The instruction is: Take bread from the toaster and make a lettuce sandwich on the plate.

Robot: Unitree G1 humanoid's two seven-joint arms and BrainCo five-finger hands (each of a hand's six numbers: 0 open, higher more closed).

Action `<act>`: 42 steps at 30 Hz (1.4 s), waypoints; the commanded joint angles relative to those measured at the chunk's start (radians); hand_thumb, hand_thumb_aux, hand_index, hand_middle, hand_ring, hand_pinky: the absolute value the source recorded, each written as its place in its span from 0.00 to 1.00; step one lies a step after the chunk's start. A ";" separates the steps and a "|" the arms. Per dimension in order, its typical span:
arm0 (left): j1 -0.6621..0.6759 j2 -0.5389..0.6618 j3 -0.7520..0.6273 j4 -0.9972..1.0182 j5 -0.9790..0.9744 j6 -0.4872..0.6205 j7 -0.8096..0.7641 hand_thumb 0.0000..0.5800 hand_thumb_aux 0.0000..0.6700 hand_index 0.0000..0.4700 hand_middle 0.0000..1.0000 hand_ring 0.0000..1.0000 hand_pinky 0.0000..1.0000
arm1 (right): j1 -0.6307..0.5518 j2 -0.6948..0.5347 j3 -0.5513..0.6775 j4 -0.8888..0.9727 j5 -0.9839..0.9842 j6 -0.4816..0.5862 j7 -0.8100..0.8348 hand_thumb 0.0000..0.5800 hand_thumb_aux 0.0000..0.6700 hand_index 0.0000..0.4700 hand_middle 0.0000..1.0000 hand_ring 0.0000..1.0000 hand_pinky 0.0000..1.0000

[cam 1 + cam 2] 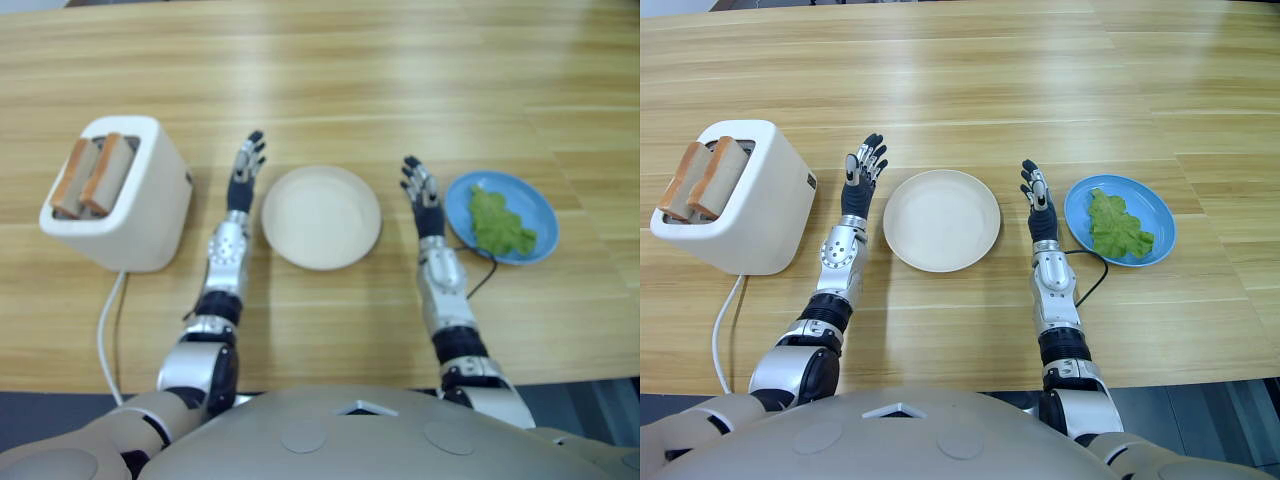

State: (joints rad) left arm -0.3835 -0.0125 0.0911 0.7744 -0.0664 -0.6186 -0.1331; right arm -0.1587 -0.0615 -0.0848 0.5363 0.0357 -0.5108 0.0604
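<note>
You had the left hand (862, 165) and right hand (1035, 190) spread, holding nothing, either side of the plate (941, 222). Bread (702, 180) stood in the toaster (762, 222); lettuce (1116, 226) lay on the dish (1161, 214)

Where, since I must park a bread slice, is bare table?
Bare: the wide table strip beyond toaster, plate and blue dish; the near edge before the plate. Crowded: gaps beside the plate, filled by left robot hand and right robot hand.

White toaster (760, 225), brown-crusted bread slices (702, 180), plain cream plate (940, 225). Green lettuce (1116, 228), blue dish (1156, 205). Light wood table (990, 90), streaked grain.
</note>
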 commanded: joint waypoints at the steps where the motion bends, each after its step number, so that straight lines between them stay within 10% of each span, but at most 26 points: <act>1: 0.013 0.000 -0.004 -0.006 0.001 0.011 0.001 0.00 0.00 0.00 0.00 0.00 0.00 | 0.011 -0.006 0.001 0.016 -0.008 0.011 0.000 0.00 0.00 0.00 0.00 0.00 0.00; 16: 0.031 0.008 -0.027 -0.077 0.030 0.022 0.005 0.00 0.00 0.00 0.00 0.00 0.00 | 0.011 -0.007 0.009 0.021 -0.016 0.014 -0.009 0.00 0.00 0.00 0.00 0.00 0.00; 21: 0.165 0.046 -0.086 -0.723 -0.033 0.285 -0.048 0.00 0.00 0.00 0.00 0.00 0.00 | 0.010 -0.005 0.019 0.035 -0.021 0.018 -0.006 0.00 0.00 0.00 0.00 0.00 0.00; 25: 0.181 0.232 0.024 -1.222 -0.255 0.624 -0.069 0.00 0.00 0.00 0.00 0.00 0.00 | 0.012 0.001 0.020 0.056 -0.026 0.013 -0.011 0.00 0.00 0.00 0.00 0.00 0.00; 31: 0.178 0.525 0.308 -1.417 -0.413 0.839 -0.099 0.00 0.00 0.00 0.00 0.00 0.00 | 0.002 0.015 0.027 0.078 -0.034 0.008 -0.023 0.00 0.00 0.00 0.00 0.00 0.00; 42: 0.556 1.047 0.470 -1.044 0.326 0.675 -0.165 0.00 0.00 0.00 0.00 0.00 0.00 | 0.039 0.021 0.030 0.047 -0.038 0.008 -0.047 0.00 0.00 0.00 0.00 0.00 0.00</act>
State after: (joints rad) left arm 0.1458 0.9918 0.5783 -0.3485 0.1050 0.0923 -0.3233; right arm -0.1331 -0.0425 -0.0488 0.5973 0.0009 -0.5117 0.0224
